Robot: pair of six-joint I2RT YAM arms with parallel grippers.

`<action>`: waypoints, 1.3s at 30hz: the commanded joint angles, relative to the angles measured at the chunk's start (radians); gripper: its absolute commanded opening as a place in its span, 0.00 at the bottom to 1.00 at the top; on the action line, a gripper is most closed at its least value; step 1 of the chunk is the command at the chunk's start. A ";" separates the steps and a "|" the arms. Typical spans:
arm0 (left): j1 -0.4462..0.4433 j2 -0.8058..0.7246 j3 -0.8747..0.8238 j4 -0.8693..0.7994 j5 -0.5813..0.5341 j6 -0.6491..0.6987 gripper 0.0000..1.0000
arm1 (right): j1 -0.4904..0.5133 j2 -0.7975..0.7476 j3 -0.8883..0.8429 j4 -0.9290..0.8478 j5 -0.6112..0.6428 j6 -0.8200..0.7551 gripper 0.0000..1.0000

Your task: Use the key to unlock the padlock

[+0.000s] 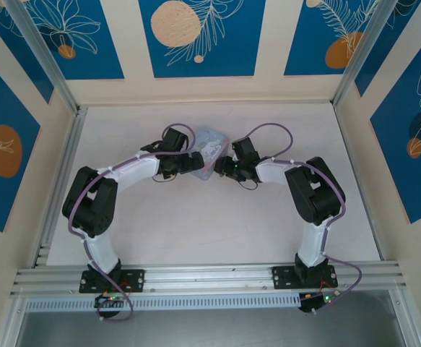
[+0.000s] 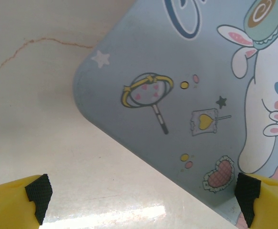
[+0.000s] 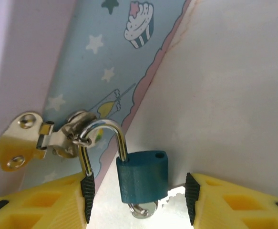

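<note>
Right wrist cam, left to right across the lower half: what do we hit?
metal hasp plate → black finger pad → padlock → other finger pad

Bright, even light; soft shadows

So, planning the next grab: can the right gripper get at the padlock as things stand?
Likely yes: the padlock hangs from the hasp on the box, between the right gripper's open fingers, with nothing blocking it.
</note>
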State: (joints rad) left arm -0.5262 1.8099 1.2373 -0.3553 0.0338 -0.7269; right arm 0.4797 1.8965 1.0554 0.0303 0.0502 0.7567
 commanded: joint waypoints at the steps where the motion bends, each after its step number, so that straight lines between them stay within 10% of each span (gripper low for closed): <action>1: -0.005 0.025 0.018 -0.009 0.015 -0.008 1.00 | 0.024 0.034 0.057 -0.121 0.080 -0.038 0.54; 12: -0.006 0.029 0.021 -0.006 0.018 -0.008 1.00 | 0.063 0.064 0.147 -0.266 0.240 -0.054 0.45; 39: -0.005 0.040 0.028 -0.006 0.022 -0.006 1.00 | 0.060 0.027 0.135 -0.219 0.179 -0.092 0.00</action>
State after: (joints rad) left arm -0.5262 1.8233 1.2430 -0.3370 0.0517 -0.7273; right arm 0.5411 1.9362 1.1889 -0.1802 0.2424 0.6716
